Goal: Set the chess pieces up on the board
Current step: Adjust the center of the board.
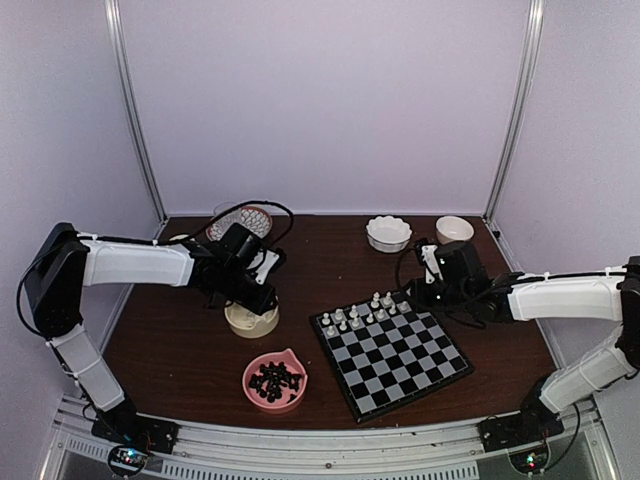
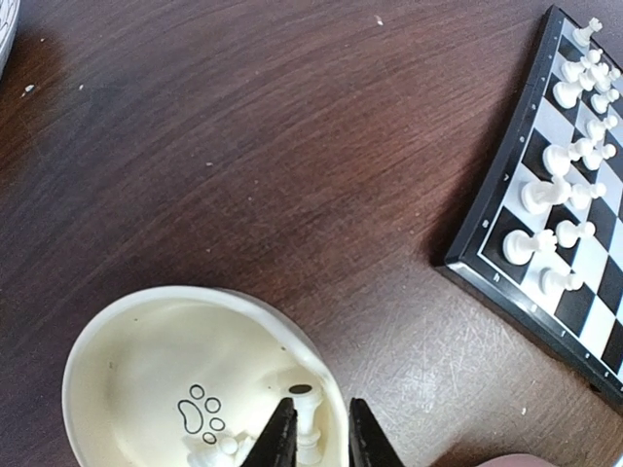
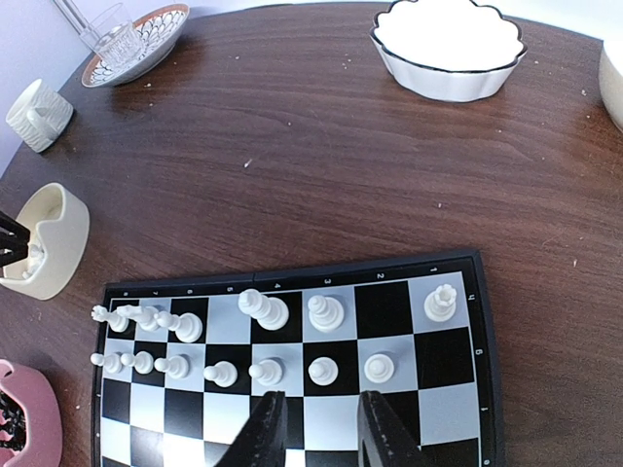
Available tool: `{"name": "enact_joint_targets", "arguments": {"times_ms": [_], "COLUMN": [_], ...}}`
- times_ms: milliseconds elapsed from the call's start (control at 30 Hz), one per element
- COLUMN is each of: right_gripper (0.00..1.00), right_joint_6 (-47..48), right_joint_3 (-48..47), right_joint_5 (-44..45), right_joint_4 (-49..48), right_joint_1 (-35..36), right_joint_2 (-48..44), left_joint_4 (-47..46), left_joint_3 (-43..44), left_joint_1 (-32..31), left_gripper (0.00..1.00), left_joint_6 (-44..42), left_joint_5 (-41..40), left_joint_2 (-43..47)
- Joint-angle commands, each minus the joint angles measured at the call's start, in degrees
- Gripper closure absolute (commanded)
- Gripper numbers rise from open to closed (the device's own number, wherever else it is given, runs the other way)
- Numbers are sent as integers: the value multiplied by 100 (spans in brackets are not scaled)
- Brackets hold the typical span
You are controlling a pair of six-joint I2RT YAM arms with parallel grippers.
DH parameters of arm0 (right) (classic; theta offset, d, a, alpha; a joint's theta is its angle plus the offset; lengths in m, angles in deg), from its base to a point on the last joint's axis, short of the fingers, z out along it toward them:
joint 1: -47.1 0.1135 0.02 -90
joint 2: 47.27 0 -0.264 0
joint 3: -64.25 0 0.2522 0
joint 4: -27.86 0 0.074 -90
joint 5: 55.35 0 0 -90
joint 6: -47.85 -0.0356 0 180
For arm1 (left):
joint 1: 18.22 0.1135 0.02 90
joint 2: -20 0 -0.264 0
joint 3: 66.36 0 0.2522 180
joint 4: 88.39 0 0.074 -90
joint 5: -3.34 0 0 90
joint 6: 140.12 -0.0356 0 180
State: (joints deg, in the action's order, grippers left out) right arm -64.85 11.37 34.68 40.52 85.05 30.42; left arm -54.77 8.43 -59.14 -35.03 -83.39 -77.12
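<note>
— How was it all laid out?
— A dark wooden table [image 1: 170, 340] carried the chessboard [image 1: 400, 362] right of centre, toward the near edge and turned at an angle.

— And the bowls?
— A cream paw-print bowl [image 2: 117, 389] sat just left of the board's far corner. A pink bowl [image 1: 246, 380] holding the black chessmen [image 1: 276, 382] lay nearer, left of the board. A scalloped white bowl [image 3: 448, 49] stood well back on the far side.

— The arms?
— The left gripper [image 2: 316, 433] reached down into the cream bowl. Its fingers were slightly parted on either side of a white piece [image 2: 308, 416], with a sliver of gap at that piece's right. The right gripper [image 3: 313, 428] hovered above the board just beside the white rows, its fingers a little spread with nothing between them.

— Where were the white chessmen [image 3: 263, 309]?
— In two rows along the board's far-left edge. The outer row had empty squares and the pieces at its left end stood upright. Another white piece lay low in the cream bowl.
</note>
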Motion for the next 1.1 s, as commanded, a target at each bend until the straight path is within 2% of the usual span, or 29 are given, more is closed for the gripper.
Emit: {"name": "enact_joint_targets", "arguments": {"times_ms": [0, 267, 400, 533, 633, 767, 900, 967, 1067], "right_gripper": [72, 72, 72, 72, 72, 72, 72, 72, 72], "right_joint_6": [20, 20, 18, 20, 24, 39, 46, 45, 49], "right_joint_3": [70, 70, 77, 74, 77, 88, 97, 105, 106], "right_joint_5": [13, 14, 14, 24, 32, 60, 90, 85, 78], "right_joint_4": [-34, -39, -39, -39, -35, -24, -18, -15, -17], "right_joint_1": [-26, -27, -25, -27, -25, -25, -25, -25, -25], "right_joint_2": [-108, -123, -143, -141, -153, -209, -244, -250, -263], "left_joint_4": [-159, -123, -123, -74, -179, -376, -350, -322, -298], "left_joint_3": [60, 265, 397, 532, 550, 509, 481, 475, 435], "left_joint_1": [-5, 2, -3, 62, 295, 606, 612, 612, 612], "left_gripper": [82, 84, 90, 94, 95, 93, 93, 89, 78], "left_joint_6": [63, 73, 99, 285, 555, 765, 752, 754, 802], "left_joint_5": [133, 39, -230, -840, -870, -164, -3, 76, 221], "left_joint_2": [-121, -486, -637, -805, -860, -935, -925, -907, -841]}}
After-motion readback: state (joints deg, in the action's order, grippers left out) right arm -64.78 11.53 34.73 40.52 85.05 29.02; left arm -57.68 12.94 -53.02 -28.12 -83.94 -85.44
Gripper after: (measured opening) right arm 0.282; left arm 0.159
